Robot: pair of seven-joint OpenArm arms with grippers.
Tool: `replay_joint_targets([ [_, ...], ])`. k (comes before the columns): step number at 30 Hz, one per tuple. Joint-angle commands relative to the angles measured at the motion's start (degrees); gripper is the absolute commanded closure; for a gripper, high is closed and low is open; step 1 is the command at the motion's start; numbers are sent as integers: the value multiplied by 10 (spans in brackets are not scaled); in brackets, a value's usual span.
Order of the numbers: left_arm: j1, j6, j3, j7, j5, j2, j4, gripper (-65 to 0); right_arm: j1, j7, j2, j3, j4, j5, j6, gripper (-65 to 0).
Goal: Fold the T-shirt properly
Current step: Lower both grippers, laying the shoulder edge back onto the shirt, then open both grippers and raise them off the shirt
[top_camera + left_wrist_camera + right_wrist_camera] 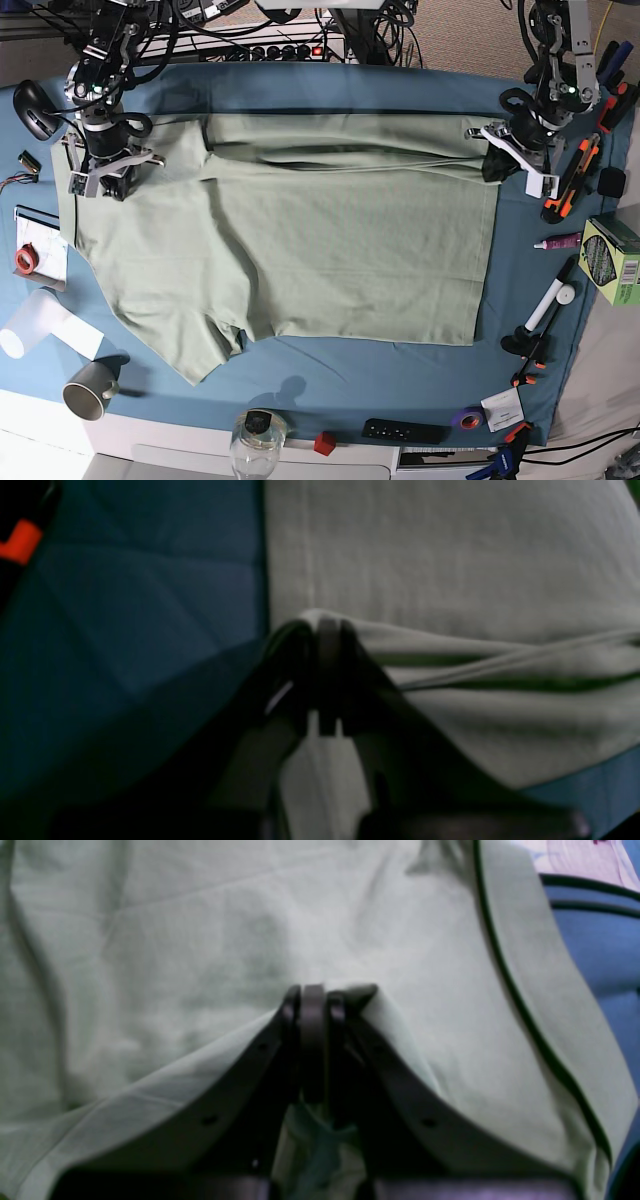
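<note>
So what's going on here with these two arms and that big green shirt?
A two-armed robot is folding a pale green T-shirt spread on a blue table cloth. Each arm has pinched the fabric along the shirt's far edge: the left tool is shut on a corner at one end, the right tool is shut on cloth near the sleeve end. Part of that far edge looks doubled over.

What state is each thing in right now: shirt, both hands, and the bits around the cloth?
T-shirt: spread on the blue table cloth, far edge partly folded over, creased.
Left hand: shut on a T-shirt fold at the corner.
Right hand: shut on the T-shirt fabric.
Grey mug: standing upright at the near edge.
Glass jar: upright, dark lid on.
</note>
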Motion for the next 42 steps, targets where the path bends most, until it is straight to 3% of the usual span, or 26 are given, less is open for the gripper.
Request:
replay_joint_targets([
  [1,-4,-2,-3,-17,-6,-6,8,0,5,17,8,3,10,0,-2,0],
  [7,-4,-2,-3,-16,-3,-6,8,0,7,5,8,3,10,-28,2,0],
  [8,-4,-2,-3,-16,-3,-6,8,-41,6,4,8,3,10,-30,4,-44],
  [11,-4,-2,-3,-16,16,-6,8,-296,6,1,8,3,10,-30,4,-260],
  [12,-4,-1,-3,-16,23,-6,8,-334,7,2,8,3,10,-30,4,-287],
  [17,-2,5,-20,-16,50,-6,17,-335,8,5,8,15,10,-29,3,-288],
  [21,3,-2,-71,0,42,-9,52,-335,8,-6,8,71,10,3,2,-288],
  [25,16,-7,-110,10,15,-28,86,-335,8,-52,8,160,10,105,5,-288],
  [27,29,-30,-122,10,12,-36,100,-335,8,-90,8,209,10,172,19,-288],
  [29,42,-32,-132,18,-1,-41,112,-335,6,-118,8,249,10,224,47,-288],
  [32,62,-33,-141,23,-9,-41,123,-335,-12,-144,7,278,10,283,54,-288],
  [36,79,-59,-142,26,-9,-42,127,-335,-45,-142,-7,281,10,295,53,-288],
  [42,87,-62,-142,36,-8,-47,127,-335,-52,-136,-33,280,10,295,49,-288],
])
